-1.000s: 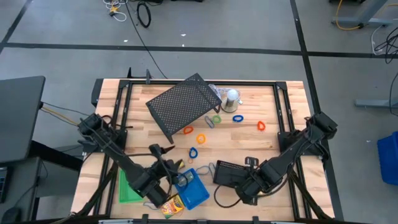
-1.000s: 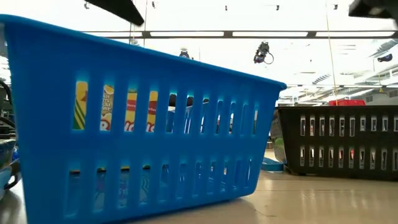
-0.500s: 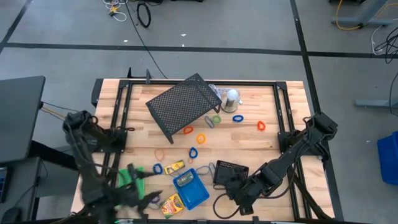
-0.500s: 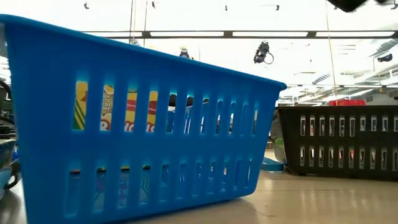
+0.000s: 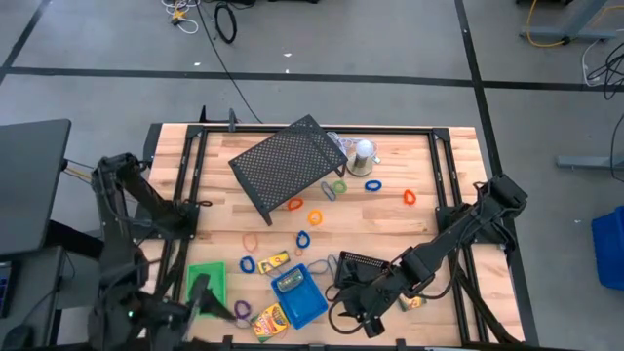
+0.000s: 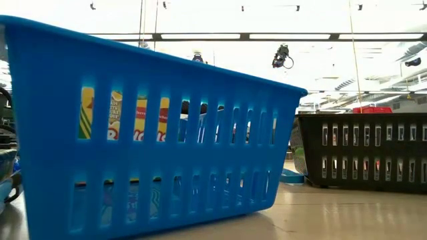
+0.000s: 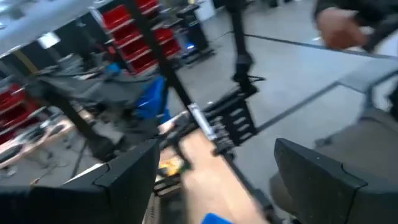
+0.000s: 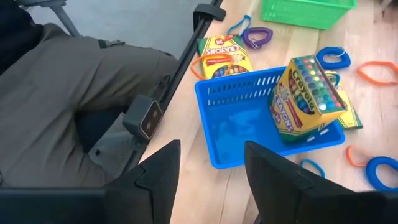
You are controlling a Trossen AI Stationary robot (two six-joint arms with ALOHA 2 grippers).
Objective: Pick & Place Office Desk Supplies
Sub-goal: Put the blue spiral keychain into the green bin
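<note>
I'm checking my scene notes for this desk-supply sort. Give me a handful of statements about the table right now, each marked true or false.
1. A crayon box stands in the blue tray. True.
2. The green tray lies at the table's far edge. False: it lies near the front edge on the left side, beside the left claw.
3. The right claw is open and holds nothing. True.
4. The large black mesh rack lies over the blue tray. False: it lies toward the far side, apart from it.
5. Another crayon box lies flat on the table just outside the blue tray. True.
</note>
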